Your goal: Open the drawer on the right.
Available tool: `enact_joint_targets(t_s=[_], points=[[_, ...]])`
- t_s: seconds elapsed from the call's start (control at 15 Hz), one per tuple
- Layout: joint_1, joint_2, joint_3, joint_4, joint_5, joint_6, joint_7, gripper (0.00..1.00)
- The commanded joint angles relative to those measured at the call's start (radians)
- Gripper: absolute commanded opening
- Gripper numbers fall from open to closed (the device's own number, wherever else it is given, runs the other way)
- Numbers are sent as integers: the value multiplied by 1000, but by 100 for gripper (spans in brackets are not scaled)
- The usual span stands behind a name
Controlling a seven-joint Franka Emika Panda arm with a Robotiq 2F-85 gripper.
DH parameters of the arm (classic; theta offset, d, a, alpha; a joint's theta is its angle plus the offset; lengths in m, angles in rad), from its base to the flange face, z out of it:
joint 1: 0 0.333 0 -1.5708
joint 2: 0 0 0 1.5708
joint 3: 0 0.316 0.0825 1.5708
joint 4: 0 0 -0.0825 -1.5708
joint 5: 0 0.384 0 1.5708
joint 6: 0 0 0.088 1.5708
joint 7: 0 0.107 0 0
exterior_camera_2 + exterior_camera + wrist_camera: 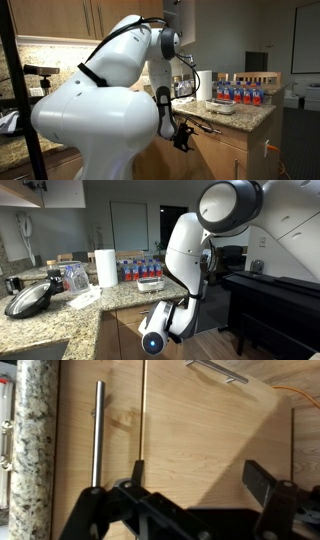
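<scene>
Edging the far left: speckled granite countertop (35,450), turned on its side in the wrist view and running top to bottom.
Drawer: light tan wood front of the drawer (122,420) just beside the granite, level with the panel next to it, shut as far as this view shows.
Bar handle: long silver bar handle (98,435) on that front, apart from the gripper.
Seam: thin dark seam (143,410) between the drawer and the next panel.
Cabinet door: tan cabinet door (220,430) with a second handle (218,370) at the top edge.
Gripper: gripper (200,485) low in frame, fingers (262,478) spread wide, nothing between them.
Far right: orange cable (305,398) across the corner.
Exterior views: paper towel roll (106,267), bottles (140,268), then the arm (188,245) bent down past the counter edge, the gripper (182,135) at the cabinet fronts.
</scene>
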Motion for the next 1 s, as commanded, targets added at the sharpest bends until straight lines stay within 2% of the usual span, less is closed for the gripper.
enact_joint_targets(t_s=[0.0, 0.13, 0.33, 0.6, 0.93], points=[[-26, 41, 51, -31, -163, -233, 164, 100], [-30, 67, 62, -34, -217, -366, 218, 100], [-40, 93, 74, -38, -296, -498, 246, 100], [-80, 103, 94, -40, -357, -532, 232, 100], [-102, 116, 127, -13, -331, -517, 206, 100]])
